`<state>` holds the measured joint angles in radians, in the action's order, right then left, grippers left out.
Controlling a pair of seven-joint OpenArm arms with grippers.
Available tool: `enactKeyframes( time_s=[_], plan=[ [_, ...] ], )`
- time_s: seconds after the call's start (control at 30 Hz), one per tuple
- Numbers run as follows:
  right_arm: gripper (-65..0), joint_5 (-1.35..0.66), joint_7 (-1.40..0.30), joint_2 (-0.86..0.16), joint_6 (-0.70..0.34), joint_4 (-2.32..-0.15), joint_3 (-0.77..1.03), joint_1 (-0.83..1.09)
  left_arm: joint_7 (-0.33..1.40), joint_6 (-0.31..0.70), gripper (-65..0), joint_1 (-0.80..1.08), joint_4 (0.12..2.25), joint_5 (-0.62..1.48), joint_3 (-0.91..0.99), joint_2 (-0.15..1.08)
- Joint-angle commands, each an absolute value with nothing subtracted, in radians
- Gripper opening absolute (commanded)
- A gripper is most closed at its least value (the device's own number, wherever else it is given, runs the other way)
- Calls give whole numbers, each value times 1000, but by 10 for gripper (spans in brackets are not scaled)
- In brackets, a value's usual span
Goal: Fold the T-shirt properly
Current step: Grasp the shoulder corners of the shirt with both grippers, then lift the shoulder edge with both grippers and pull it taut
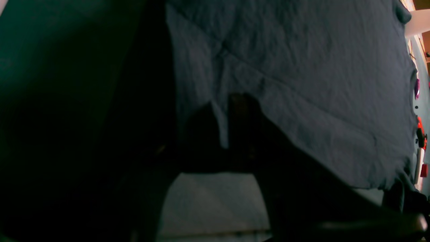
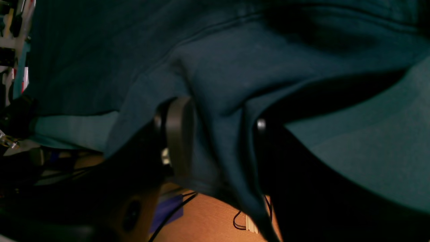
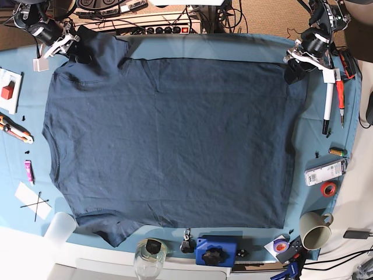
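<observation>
Flat across most of the teal table cloth (image 3: 326, 93) lies the T-shirt (image 3: 169, 140), dark navy and spread wide open, its lower sleeve (image 3: 108, 230) curling off the shirt's near-left corner toward the table's front edge. At the shirt's far-left corner the right gripper (image 3: 78, 49) sits on a bunched-up fold of the upper sleeve; in its wrist view the grey pad (image 2: 178, 134) of one finger and the dark finger (image 2: 268, 148) opposite have a thick pleat of navy fabric between them, but the right gripper is still closing and not yet clamped on the T-shirt. At the shirt's far-right corner the left gripper (image 3: 294, 69) rests on the hem edge. Its wrist view is very dark (the fingers are little more than black shapes), yet a narrow strip of the shirt's edge (image 1: 221, 127) runs down between the two dark fingers, which are still closing and not yet pinched onto the cloth. Right of the shirt, a white pen (image 3: 327, 108) lies on the table cloth, and a mug (image 3: 315, 230) stands off the shirt's near-right corner. A red block (image 3: 7, 91) sits left of the shirt.
</observation>
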<state>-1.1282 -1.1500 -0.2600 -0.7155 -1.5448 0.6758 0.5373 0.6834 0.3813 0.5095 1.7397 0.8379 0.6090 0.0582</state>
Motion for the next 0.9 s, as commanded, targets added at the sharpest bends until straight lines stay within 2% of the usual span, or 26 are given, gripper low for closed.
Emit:
enactKeyframes(
  time_s=[0.0,0.07,0.1,0.3,0.6,0.87],
  plan=[
    [-505,-1045,-1219,-263,-698,-1542,673,551,691,374,-521,515,1747,830,611,64],
    [-620,-1046,-1219,-263,-698,-1542,674,551,691,374,-613,515,1747,830,611,64],
    [-650,-1046,-1219,-263,-698,-1542,676,551,691,374,-650,515,1747,830,611,64],
    [-650,-1067,-1225,-263,-698,-1549,677,552,728,424,-650,516,1752,830,611,64],
    [-650,-1218,-1319,-265,-698,-1627,818,619,791,400,-650,541,1815,830,651,64],
    [-650,-1303,-1360,-266,-698,-1629,856,698,812,400,-650,649,1882,831,658,64]
  ],
)
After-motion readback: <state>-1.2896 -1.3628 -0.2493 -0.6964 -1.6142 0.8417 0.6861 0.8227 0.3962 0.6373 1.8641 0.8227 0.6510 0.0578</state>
